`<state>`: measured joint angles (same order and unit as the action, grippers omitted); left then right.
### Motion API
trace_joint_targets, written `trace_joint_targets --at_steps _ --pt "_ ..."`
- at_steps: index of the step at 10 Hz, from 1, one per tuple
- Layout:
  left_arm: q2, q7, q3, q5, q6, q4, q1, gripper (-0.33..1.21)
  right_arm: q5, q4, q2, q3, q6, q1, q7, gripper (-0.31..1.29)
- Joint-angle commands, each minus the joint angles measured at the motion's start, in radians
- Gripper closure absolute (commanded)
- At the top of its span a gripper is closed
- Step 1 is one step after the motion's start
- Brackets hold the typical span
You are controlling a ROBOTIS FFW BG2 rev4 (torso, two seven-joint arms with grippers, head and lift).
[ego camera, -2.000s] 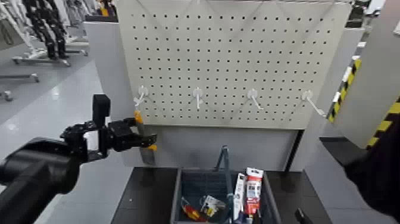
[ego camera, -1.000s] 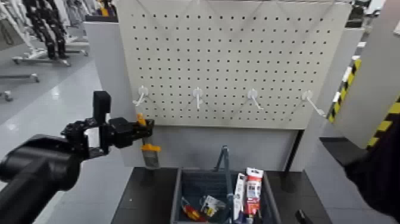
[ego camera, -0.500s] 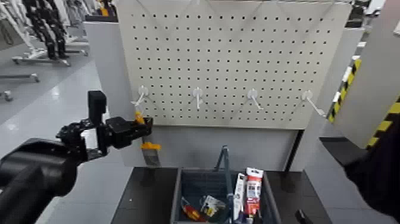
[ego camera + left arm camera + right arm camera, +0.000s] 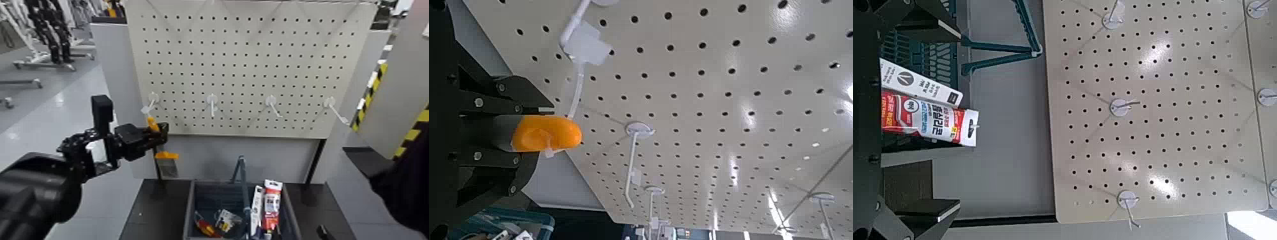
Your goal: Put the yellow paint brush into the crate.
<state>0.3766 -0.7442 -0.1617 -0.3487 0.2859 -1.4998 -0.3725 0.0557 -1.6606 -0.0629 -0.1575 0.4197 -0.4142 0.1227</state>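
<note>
My left gripper point(image 4: 156, 133) is shut on the orange handle of the yellow paint brush point(image 4: 166, 157). It holds the brush in the air in front of the pegboard's lower left corner, bristles hanging down. The left wrist view shows the handle's rounded orange tip point(image 4: 546, 133) clamped between the dark fingers. The crate point(image 4: 199, 203) stands lower and to the right of the brush, with its tall dark handle point(image 4: 240, 171) upright. My right arm point(image 4: 408, 182) waits at the right edge. The right gripper point(image 4: 923, 115) is open, pointing nearly level toward the pegboard.
A white pegboard point(image 4: 255, 64) with several empty hooks stands behind the crate. A red-and-white tube point(image 4: 272, 203) and small packets point(image 4: 223, 221) lie in the crate. The crate rests on a dark table point(image 4: 156, 214). Yellow-black striped posts point(image 4: 415, 131) stand at the right.
My left gripper has carried the brush a little to the right, toward the crate. The brush hangs more slanted now. The right arm has not moved.
</note>
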Motion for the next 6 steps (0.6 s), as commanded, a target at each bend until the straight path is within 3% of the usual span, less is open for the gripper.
trace_joint_targets --at_steps 1,6 --pt "-0.025 0.011 0.011 -0.009 0.067 -0.140 0.044 1.14 0.004 0.002 0.000 0.001 0.005 0.000 0.000 0.13" --pt "-0.064 0.085 -0.015 -0.240 0.082 -0.154 0.123 1.14 0.006 0.008 -0.002 0.000 0.013 0.003 0.000 0.13"
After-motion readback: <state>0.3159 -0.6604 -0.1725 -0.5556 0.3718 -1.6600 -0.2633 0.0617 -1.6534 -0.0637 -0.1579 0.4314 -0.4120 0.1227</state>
